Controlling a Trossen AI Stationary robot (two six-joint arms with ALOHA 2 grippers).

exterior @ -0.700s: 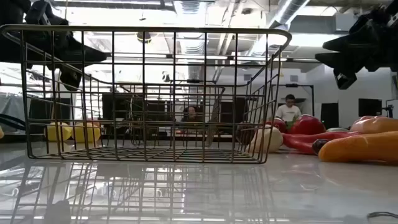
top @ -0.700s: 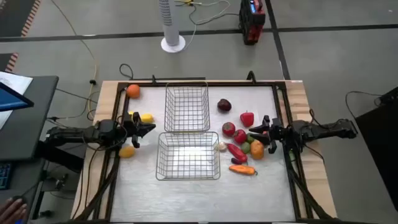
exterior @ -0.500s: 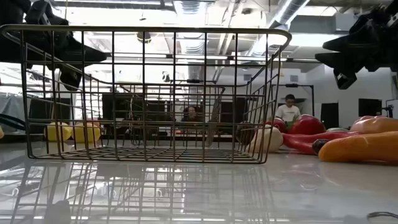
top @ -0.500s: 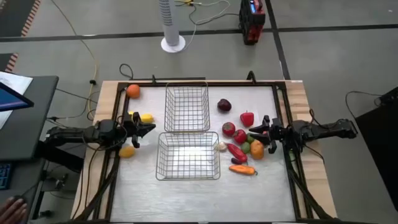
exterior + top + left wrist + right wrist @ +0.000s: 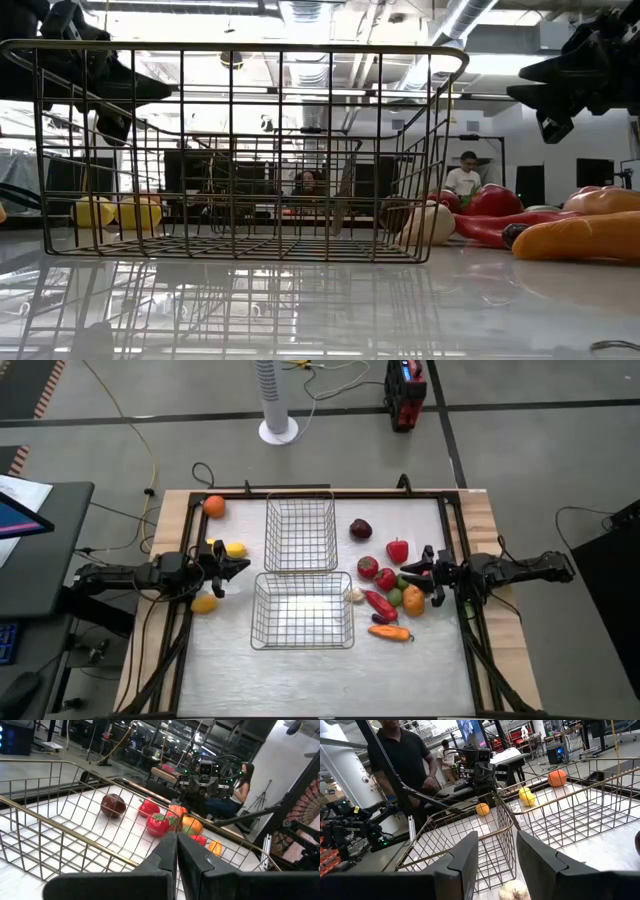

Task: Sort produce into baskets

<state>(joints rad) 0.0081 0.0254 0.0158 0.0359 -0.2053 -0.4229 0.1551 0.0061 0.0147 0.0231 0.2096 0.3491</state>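
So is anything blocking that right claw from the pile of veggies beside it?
Nothing visible. The right gripper hangs at the pile's edge, fingers open, with the orange round and green piece right beside it.

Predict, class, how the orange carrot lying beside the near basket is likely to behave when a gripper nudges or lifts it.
The carrot is long and tapered, so nudged sideways it would probably roll in a curve rather than straight. It looks smooth and glossy, so it may slip between narrow fingers. Gripped off-centre, it might tilt.
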